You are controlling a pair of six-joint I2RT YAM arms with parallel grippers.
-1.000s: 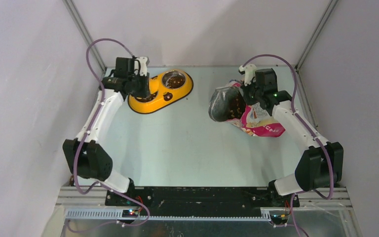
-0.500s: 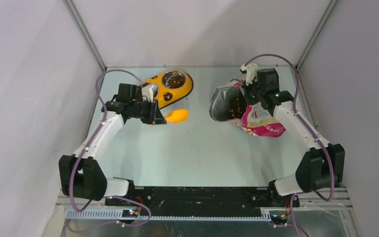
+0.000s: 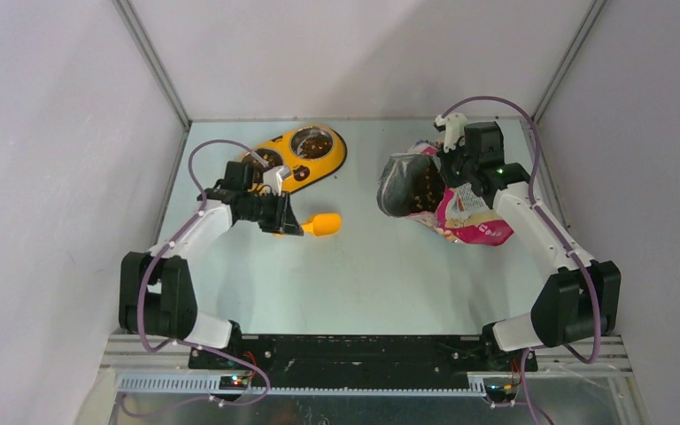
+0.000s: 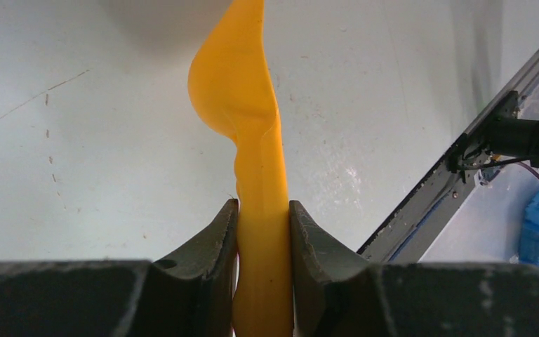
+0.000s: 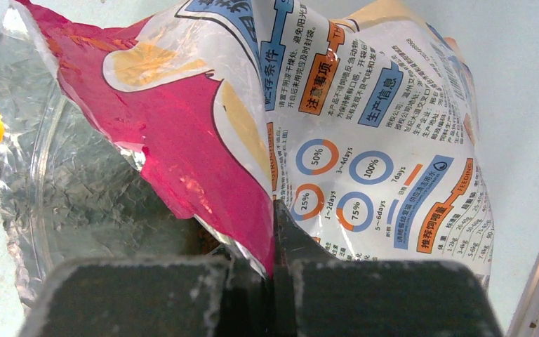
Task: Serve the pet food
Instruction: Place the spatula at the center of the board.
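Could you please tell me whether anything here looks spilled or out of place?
Nothing looks spilled. The pouch slumps on its side, its mouth pinched open by the right gripper, kibble inside. The yellow feeder sits askew to the table edge.

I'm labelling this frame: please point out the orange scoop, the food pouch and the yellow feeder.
orange scoop (image 3: 322, 224), top view, on its bowl end.
food pouch (image 3: 474, 228), top view, on its pink lower side.
yellow feeder (image 3: 328, 166), top view, on its yellow front rim.

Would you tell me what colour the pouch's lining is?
Silver foil; the lining shows best in the right wrist view.
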